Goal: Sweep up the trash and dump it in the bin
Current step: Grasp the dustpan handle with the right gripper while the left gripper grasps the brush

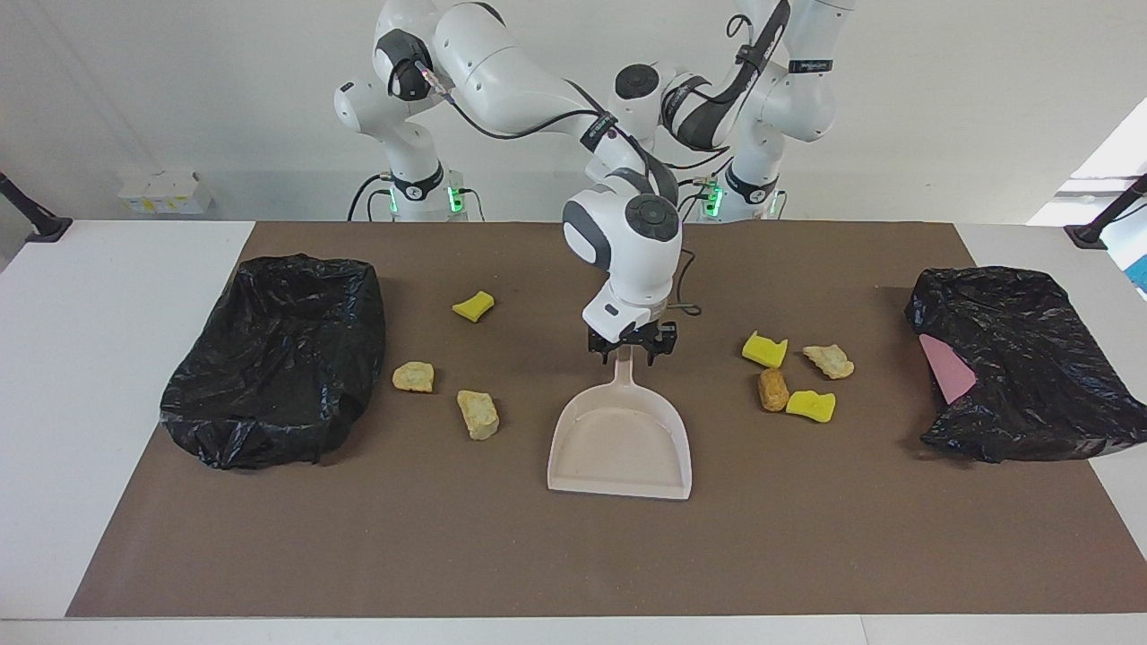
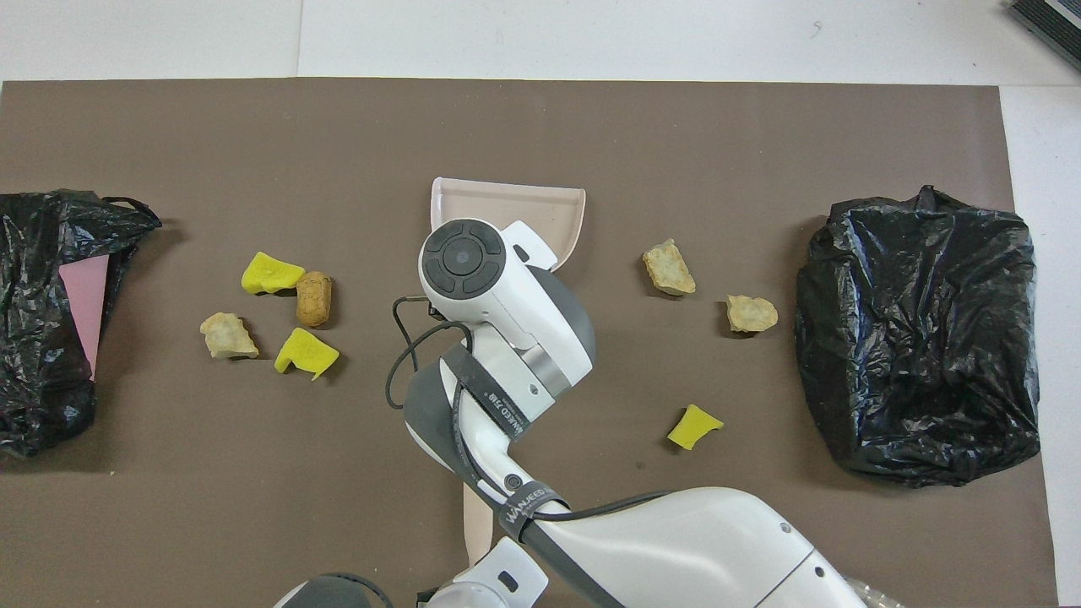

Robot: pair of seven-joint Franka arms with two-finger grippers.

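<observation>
Dustpan (image 1: 620,448) lies flat mid-bench (image 1: 573,564), mouth away from the robots, handle (image 1: 625,369) toward them for an easy reach. Right gripper (image 1: 630,351) is down over the handle, jaws astride it; can't tell if clenched.

Left gripper (image 2: 483,567) moves low at the robots' edge, jaws shut, at a beige strip (image 2: 477,523); grip unclear.

Trash (image 1: 772,390) unswept: four lumps toward the left arm's end, three toward the right's. A bagged bin (image 1: 269,358) stands at each end, probably so each group has a short run.
</observation>
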